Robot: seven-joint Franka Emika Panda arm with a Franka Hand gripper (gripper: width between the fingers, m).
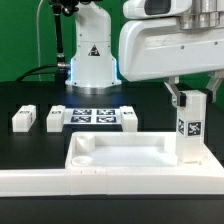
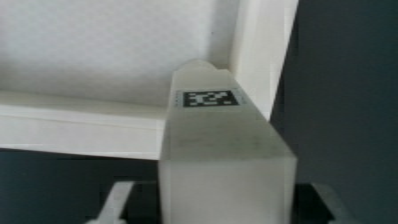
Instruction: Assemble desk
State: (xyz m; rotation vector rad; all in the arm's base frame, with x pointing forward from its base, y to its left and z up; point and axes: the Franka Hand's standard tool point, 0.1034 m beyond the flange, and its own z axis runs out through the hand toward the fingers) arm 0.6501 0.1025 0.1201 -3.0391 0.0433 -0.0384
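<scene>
Clamping a tagged leg (image 1: 190, 140) between its jaws, the gripper (image 1: 188, 104) holds it upright at the desk top's (image 1: 110, 152) corner on the exterior view's right. Another leg (image 1: 24, 119) lies far left.

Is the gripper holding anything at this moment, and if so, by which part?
The gripper looks closed on an upright desk leg, at its upper end, beside the desk top.

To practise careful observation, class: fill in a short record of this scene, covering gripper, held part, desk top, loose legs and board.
gripper: closed on a leg
leg: upright, tag showing, at the top's end on the exterior view's right
top: lying flat, rim up
loose legs: three, two on the exterior view's left and one just right of the marker board
marker board: behind the top
</scene>
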